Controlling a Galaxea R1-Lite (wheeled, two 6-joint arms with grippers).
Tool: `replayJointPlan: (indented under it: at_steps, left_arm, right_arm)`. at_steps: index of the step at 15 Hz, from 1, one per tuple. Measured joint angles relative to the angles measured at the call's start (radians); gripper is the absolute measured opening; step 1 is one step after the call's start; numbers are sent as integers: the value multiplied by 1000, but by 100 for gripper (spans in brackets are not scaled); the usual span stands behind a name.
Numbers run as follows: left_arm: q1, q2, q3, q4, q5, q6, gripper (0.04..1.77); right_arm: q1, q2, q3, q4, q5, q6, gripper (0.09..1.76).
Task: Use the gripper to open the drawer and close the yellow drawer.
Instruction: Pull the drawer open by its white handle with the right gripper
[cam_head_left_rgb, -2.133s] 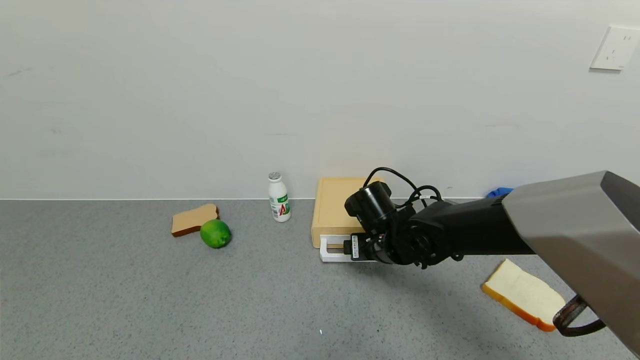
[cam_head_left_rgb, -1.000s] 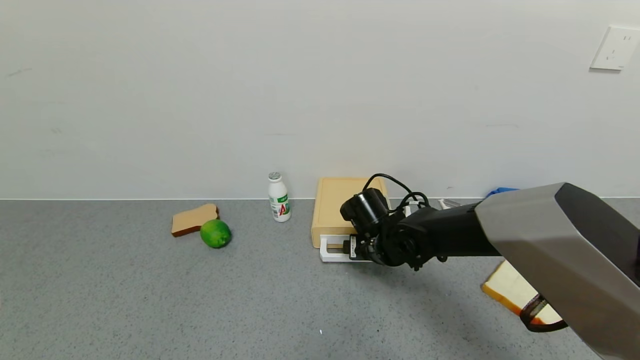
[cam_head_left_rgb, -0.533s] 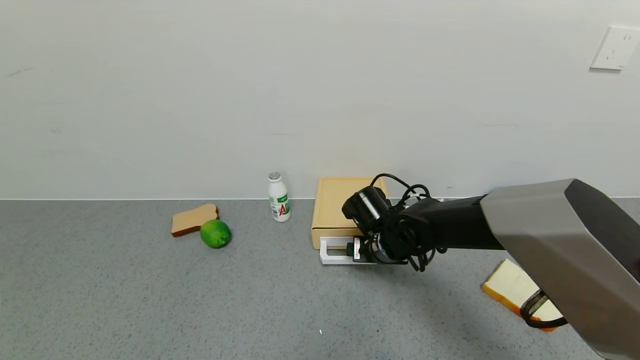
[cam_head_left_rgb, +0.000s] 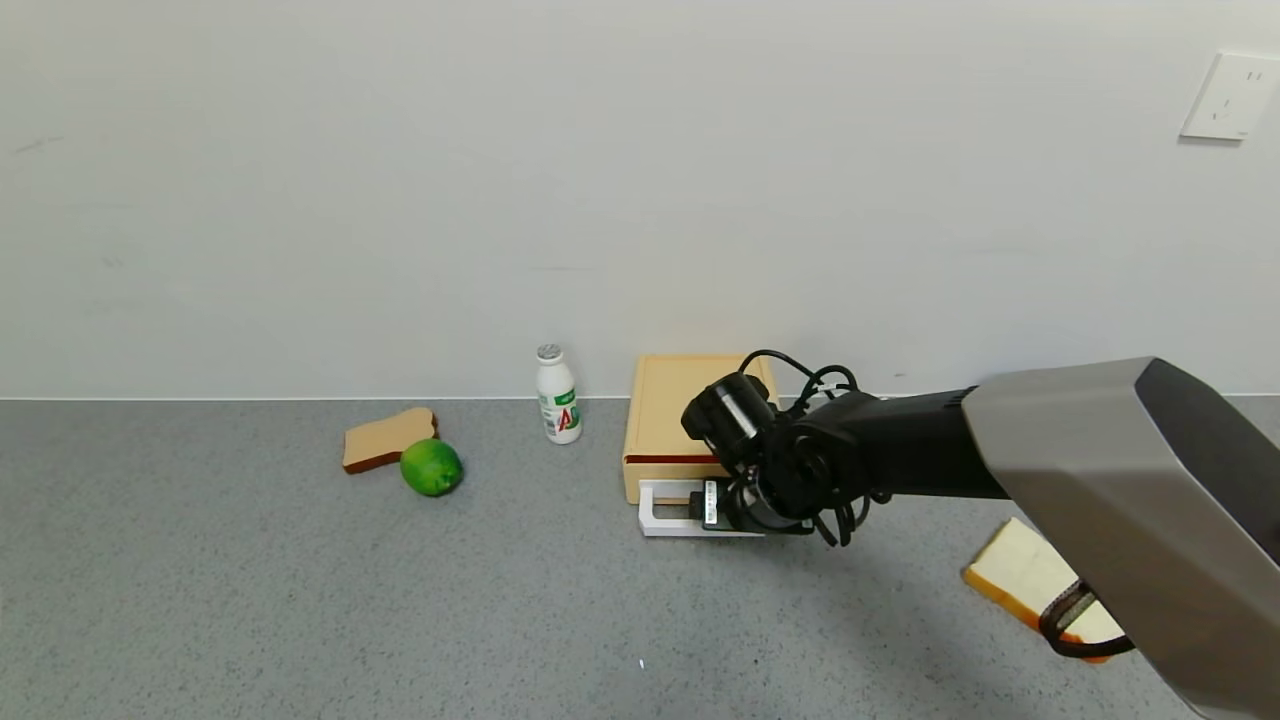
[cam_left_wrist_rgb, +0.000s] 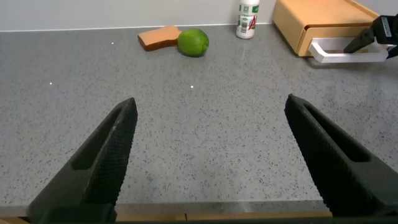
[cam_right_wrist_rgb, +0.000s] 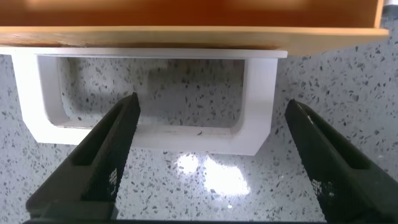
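The pale yellow-tan drawer box (cam_head_left_rgb: 690, 415) stands at the wall, and a dark gap shows under its top board. Its white loop handle (cam_head_left_rgb: 662, 517) points toward me. My right gripper (cam_head_left_rgb: 700, 506) is low at the handle and open. In the right wrist view the gripper (cam_right_wrist_rgb: 212, 104) straddles the handle (cam_right_wrist_rgb: 149, 134): one fingertip (cam_right_wrist_rgb: 124, 118) lies over the loop's opening, the other (cam_right_wrist_rgb: 305, 124) outside the loop's side. My left gripper (cam_left_wrist_rgb: 210, 102) is open and empty over the table's near edge, out of the head view.
A small white bottle (cam_head_left_rgb: 558, 395) stands left of the box. A brown bread slice (cam_head_left_rgb: 388, 438) and a green lime (cam_head_left_rgb: 431, 467) lie farther left. A white bread slice (cam_head_left_rgb: 1040, 585) lies at the near right, partly behind my right arm.
The right gripper dipped to the handle and drew slightly toward me. The handle came a little nearer and a dark gap opened under the box's top. The left arm stayed still.
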Motion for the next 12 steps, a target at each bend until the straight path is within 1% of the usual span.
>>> replayJointPlan:
  at_steps: [5, 9, 12]
  left_arm:
    - [0, 0, 0, 0, 0, 0, 172]
    - [0, 0, 0, 0, 0, 0, 172]
    - [0, 0, 0, 0, 0, 0, 172]
  right_arm:
    - [14, -9, 6, 66, 5, 9, 171]
    - [27, -27, 9, 141, 77, 25, 171]
    - [39, -35, 11, 174, 86, 52, 171]
